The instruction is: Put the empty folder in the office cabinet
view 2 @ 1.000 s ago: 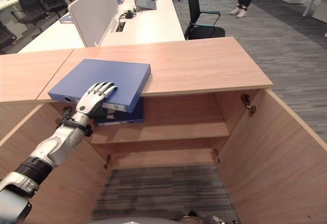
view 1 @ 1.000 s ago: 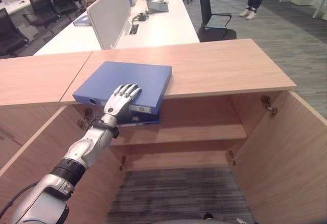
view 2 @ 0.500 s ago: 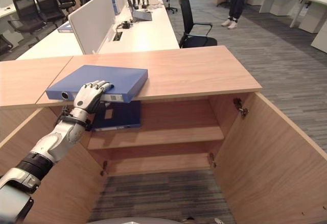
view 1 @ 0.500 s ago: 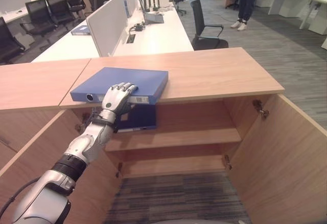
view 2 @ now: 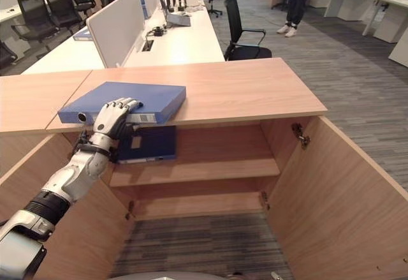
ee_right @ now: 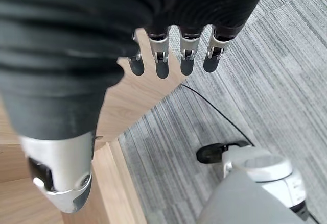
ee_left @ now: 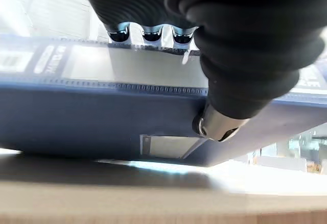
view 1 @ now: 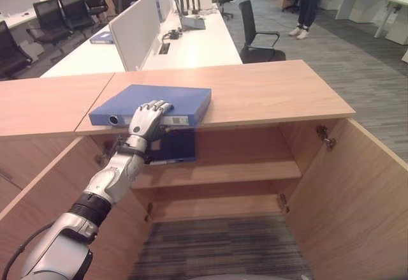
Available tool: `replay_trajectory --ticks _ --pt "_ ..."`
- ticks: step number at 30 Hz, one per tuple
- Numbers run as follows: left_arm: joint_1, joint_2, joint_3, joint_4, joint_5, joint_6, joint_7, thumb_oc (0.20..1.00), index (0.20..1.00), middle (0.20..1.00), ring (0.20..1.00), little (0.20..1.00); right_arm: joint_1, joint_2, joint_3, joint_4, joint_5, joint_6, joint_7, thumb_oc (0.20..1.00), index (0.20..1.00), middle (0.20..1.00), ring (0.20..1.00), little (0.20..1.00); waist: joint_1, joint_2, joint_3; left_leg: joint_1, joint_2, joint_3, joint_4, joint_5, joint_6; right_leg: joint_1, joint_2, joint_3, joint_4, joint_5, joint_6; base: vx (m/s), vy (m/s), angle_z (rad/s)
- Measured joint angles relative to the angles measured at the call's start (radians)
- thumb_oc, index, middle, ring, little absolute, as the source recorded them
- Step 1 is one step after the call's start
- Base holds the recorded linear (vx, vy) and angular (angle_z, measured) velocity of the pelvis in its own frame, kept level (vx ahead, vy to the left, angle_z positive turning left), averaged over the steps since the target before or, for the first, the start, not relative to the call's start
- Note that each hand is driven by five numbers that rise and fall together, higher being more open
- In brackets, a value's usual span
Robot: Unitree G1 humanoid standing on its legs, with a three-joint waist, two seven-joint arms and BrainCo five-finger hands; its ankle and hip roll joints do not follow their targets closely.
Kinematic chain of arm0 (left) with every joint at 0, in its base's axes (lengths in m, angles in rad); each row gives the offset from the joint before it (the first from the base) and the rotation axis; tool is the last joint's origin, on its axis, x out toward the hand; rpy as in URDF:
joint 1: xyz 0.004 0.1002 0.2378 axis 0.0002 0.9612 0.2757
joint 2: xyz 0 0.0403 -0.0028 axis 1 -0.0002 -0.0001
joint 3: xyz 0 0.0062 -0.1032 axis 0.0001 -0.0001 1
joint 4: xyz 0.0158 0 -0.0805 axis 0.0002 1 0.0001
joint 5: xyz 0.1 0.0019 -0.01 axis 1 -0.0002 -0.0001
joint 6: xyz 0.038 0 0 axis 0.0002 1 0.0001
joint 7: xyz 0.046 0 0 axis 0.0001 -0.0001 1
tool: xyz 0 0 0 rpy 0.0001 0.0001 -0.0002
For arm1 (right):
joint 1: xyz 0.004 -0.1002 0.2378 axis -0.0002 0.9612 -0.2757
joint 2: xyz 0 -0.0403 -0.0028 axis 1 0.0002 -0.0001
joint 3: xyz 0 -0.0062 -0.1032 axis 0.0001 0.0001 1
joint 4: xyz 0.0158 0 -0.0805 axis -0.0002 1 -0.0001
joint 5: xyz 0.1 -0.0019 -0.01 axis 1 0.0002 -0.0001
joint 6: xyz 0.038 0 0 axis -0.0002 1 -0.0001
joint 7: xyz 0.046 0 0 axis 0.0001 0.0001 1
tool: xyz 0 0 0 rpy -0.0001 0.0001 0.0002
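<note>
A blue folder [view 1: 169, 96] lies on the left part of the wooden cabinet top [view 1: 268, 92], its labelled spine raised and facing me at the front edge. My left hand [view 1: 145, 119] reaches up from the lower left and grips that near edge. Its fingers curl over the folder's top face and its thumb [ee_left: 217, 124] presses on the underside. A second, darker blue folder [view 1: 172, 147] lies on the cabinet's upper shelf [view 1: 242, 171], just under the hand. My right hand [ee_right: 163, 55] hangs over the carpet with straight fingers, holding nothing.
Both cabinet doors stand wide open, one on the right [view 1: 357, 191] and one on the left [view 1: 38, 191]. The right part of the shelf is bare. Behind the cabinet are a long white desk [view 1: 197, 44], a black chair [view 1: 258, 34] and a standing person [view 1: 309, 2].
The camera has tilted up since a second ago. My left hand has stayed at the folder's near edge, with the fingers now curled over it.
</note>
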Motion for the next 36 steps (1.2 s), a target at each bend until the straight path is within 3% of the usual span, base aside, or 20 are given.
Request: replay_trajectory --ticks 7,16,29,33,36 --pt "0.001 0.001 0.024 -0.156 -0.032 -0.020 -0.012 0.200 0.200 0.200 0.200 0.200 -0.006 0.004 0.003 -0.001 0.000 0.000 0.002 1.000 1.000 1.000 1.000 1.000 0.003 0.000 0.002 -0.001 0.001 -0.003 0.000 -0.002 -0.003 0.002 -0.001 -0.003 0.000 -0.001 0.000 0.00 0.000 0.00" --pt "0.002 -0.001 0.136 -0.418 -0.097 -0.080 0.000 0.200 0.200 0.200 0.200 0.200 -0.025 0.037 0.030 0.000 -0.001 0.001 0.017 1.000 1.000 1.000 1.000 1.000 0.005 0.000 0.012 -0.009 -0.001 -0.022 0.000 0.000 0.003 0.007 -0.003 -0.021 0.000 -0.001 -0.002 0.00 -0.008 0.05" --pt "0.001 -0.030 0.207 -0.564 -0.190 -0.132 0.011 0.200 0.200 0.200 0.200 0.200 -0.038 0.039 0.041 0.000 0.000 0.000 0.022 1.000 1.000 1.000 1.000 1.000 0.029 0.027 0.022 -0.006 0.000 -0.036 0.000 0.001 0.002 0.019 -0.002 -0.034 0.000 -0.005 -0.004 0.00 -0.009 0.02" --pt "0.024 -0.103 0.268 -0.604 -0.313 -0.148 0.013 0.200 0.200 0.200 0.200 0.200 -0.039 0.039 0.044 -0.002 0.000 0.000 0.023 1.000 1.000 1.000 1.000 1.000 0.030 0.027 0.023 -0.004 0.000 -0.043 0.000 -0.002 -0.003 0.024 -0.002 -0.040 0.000 -0.009 -0.004 -0.02 -0.025 0.04" --pt "0.104 -0.166 0.335 -0.640 -0.524 -0.188 -0.001 0.200 0.200 0.200 0.200 0.200 -0.041 0.039 0.044 -0.011 0.000 0.001 0.024 1.000 1.000 1.000 1.000 1.000 0.031 0.030 0.022 -0.009 0.001 -0.050 0.000 0.002 0.001 0.025 -0.003 -0.049 0.000 -0.011 -0.005 -0.03 -0.013 0.06"
